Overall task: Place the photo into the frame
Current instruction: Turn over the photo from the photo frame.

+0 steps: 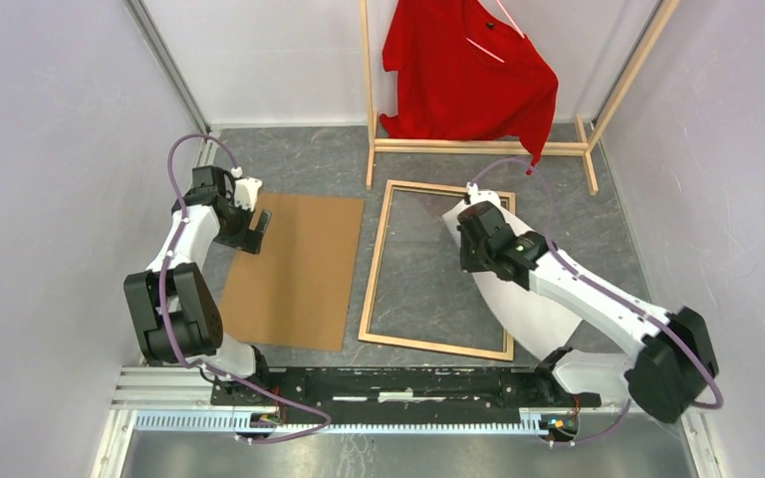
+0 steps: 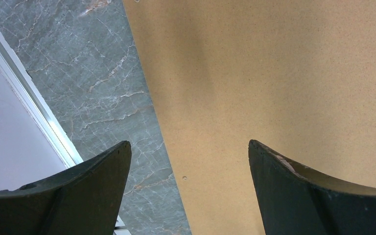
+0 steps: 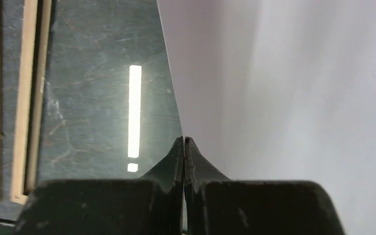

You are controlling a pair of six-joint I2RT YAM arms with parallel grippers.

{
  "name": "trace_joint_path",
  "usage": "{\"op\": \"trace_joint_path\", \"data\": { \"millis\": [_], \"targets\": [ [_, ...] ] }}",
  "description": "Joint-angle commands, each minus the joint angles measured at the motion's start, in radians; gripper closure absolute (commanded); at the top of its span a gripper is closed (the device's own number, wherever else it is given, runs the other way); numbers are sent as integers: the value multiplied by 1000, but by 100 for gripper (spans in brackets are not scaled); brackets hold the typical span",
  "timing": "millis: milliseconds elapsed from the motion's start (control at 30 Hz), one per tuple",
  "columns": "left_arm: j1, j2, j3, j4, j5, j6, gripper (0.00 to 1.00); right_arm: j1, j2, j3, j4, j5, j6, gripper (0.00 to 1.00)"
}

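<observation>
Grey marbled tabletop (image 1: pixel 418 164) between white walls, with a wooden rack (image 1: pixel 478 146) holding a red shirt (image 1: pixel 463 75) at upper middle. At centre the frame (image 1: pixel 377 261) lies wood side up, and the photo (image 1: pixel 518 304), white back up, slants across its right side. The right gripper (image 3: pixel 184 138) is pressed shut, tips at the photo's edge; the left gripper (image 2: pixel 188 147) gapes wide over the left edge of a brown board (image 1: pixel 294 269).
</observation>
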Motion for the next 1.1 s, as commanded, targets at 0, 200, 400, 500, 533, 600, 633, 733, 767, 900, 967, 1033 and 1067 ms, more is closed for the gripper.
{"op": "trace_joint_path", "data": {
  "millis": [0, 200, 400, 500, 533, 600, 633, 733, 767, 900, 967, 1033, 1067],
  "targets": [
    [-2, -40, -10, 26, 15, -42, 5, -3, 118, 65, 100, -92, 197, 100],
    [-3, -41, -14, 26, 9, -39, 5, -1, 224, 138, 74, -37, 411, 100],
    [-12, -30, -13, 26, 13, -41, 5, 33, 265, 193, 76, 56, 567, 100],
    [-15, -24, -8, 25, 9, -41, 5, 50, 301, 222, 77, 93, 637, 100],
    [-16, -23, -8, 26, 11, -42, 5, 56, 310, 231, 77, 105, 660, 100],
    [-16, -24, -9, 26, 11, -41, 5, 69, 330, 249, 74, 138, 702, 100],
    [-16, -24, -9, 26, 10, -39, 5, 75, 340, 256, 70, 157, 720, 100],
    [-18, -20, -14, 27, 6, -36, 5, 83, 355, 266, 73, 207, 784, 100],
    [-16, -20, -16, 28, 6, -34, 5, 87, 359, 266, 75, 224, 804, 100],
    [-17, -17, -19, 28, 9, -35, 5, 91, 386, 271, 104, 259, 858, 100],
    [-18, -17, -21, 28, 10, -34, 5, 93, 405, 276, 127, 263, 865, 100],
    [-17, -15, -23, 29, 10, -35, 5, 94, 429, 300, 126, 262, 880, 100],
    [-18, -14, -25, 31, 10, -35, 5, 96, 442, 313, 123, 267, 888, 100]
  ]
}}
